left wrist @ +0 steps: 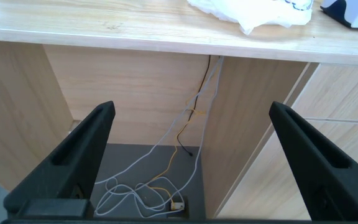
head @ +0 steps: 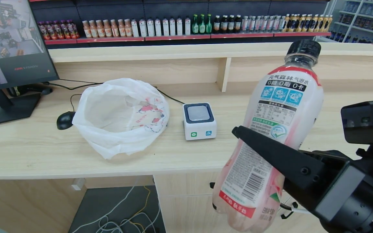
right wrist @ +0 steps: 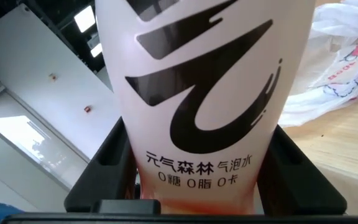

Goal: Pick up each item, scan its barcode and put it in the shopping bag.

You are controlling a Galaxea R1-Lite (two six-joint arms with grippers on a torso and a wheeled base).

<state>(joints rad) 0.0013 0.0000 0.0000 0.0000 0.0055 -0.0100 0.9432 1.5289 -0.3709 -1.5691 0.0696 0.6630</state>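
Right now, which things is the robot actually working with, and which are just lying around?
In use: pink plastic drink bottle with black cap.
Lying about: white plastic shopping bag, white cube-shaped barcode scanner, black computer mouse, black monitor, loose cables under counter, shelved bottles.

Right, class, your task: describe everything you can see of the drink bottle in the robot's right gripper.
The bottle is clear plastic with a black screw cap, holding pale pink liquid. A white-and-pink label wraps it, red-banded top and bottom, its barcode facing the head camera. It is tilted, cap uppermost, in the air right of the scanner. The right gripper is shut on its lower body; nothing else touches it.
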